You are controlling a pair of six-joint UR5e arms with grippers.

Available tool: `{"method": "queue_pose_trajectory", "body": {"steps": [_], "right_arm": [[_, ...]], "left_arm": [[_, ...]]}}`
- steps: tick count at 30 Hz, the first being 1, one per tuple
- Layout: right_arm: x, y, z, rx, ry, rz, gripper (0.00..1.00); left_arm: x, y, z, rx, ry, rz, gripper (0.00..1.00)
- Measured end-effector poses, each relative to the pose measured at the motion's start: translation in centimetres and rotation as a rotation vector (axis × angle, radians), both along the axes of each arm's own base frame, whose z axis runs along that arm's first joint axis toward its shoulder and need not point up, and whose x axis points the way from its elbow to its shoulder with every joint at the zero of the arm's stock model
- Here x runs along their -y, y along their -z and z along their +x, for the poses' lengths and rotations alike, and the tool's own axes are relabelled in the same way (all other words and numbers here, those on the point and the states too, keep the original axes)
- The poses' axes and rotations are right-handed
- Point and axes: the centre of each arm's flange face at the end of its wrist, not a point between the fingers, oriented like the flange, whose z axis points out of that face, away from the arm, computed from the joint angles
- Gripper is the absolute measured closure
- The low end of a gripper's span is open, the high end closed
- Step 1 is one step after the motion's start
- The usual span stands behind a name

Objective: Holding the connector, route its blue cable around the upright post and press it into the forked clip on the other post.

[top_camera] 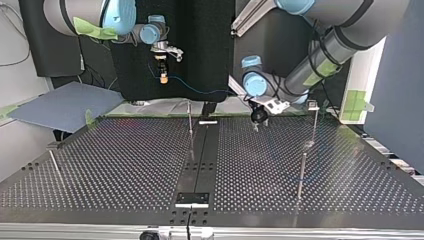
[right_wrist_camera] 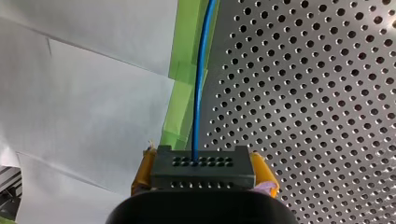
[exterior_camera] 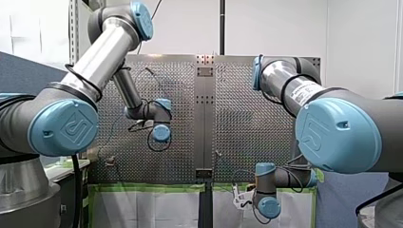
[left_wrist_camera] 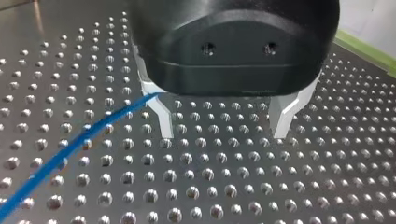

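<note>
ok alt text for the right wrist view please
My right gripper clamps a dark connector between its yellow pads. The blue cable runs straight ahead from the connector along the edge of the perforated table, beside green tape and white sheeting.

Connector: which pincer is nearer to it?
Right. My right pincer is shut on the connector. My left pincer hangs open over the table, apart from it, with only the blue cable beside it.

Dark grey connector (right_wrist_camera: 203, 168), holed face, clamped between yellow pads (right_wrist_camera: 263, 169); blue cable (right_wrist_camera: 200, 84) runs straight out from it.
</note>
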Motion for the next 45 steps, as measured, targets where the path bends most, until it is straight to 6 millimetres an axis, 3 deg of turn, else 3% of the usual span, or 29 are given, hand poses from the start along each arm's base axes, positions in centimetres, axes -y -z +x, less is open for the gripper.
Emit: {"method": "queue_pose_trajectory", "body": {"steps": [15, 23, 32, 45], "right_arm": [[0.2, 0.0, 0.2, -0.003, -0.003, 0.003, 1.0], [0.2, 0.0, 0.1, -0.004, -0.002, 0.005, 1.0], [0.2, 0.0, 0.1, -0.004, -0.002, 0.006, 1.0], [0.1, 0.0, 0.2, -0.004, -0.003, 0.005, 1.0]], "left_arm": [[1.4, 3.9, 1.0, -0.064, 0.0, 0.019, 0.0], [2.9, 7.2, -0.2, -0.129, 0.012, 0.05, 0.0], [4.5, 7.9, -1.4, -0.146, 0.028, 0.058, 0.0], [5.0, 8.4, -2.3, -0.169, 0.017, 0.066, 0.0]]}}
